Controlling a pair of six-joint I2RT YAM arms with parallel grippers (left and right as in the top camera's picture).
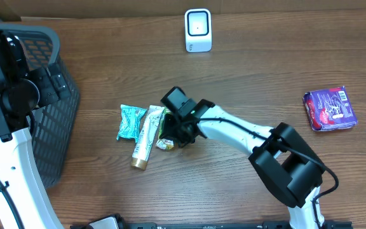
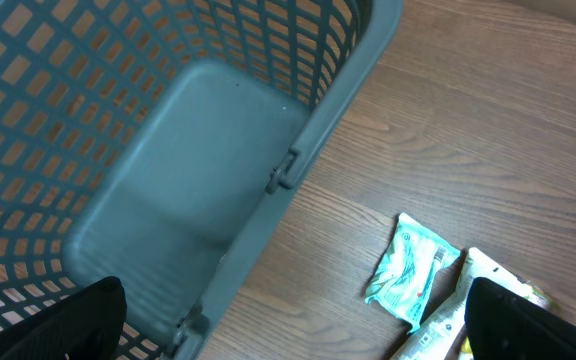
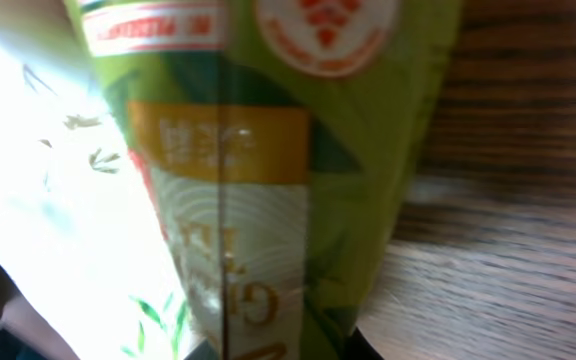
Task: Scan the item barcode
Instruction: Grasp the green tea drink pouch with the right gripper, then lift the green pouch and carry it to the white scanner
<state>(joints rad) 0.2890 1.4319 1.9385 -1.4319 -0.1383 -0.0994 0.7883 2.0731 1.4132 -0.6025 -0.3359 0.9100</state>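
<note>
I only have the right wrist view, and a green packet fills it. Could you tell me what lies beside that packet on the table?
Observer: In the overhead view, a white tube with a gold cap lies right against the green foil packet, on the side toward the basket.
Operator: Thank you. Where is the scanner, please?
Observer: The small white box-shaped scanner stands near the far edge of the table, well apart from those items.
Operator: And is the other arm busy?
Observer: No, the left claw hangs open above the grey plastic mesh basket, holding nothing.
</note>
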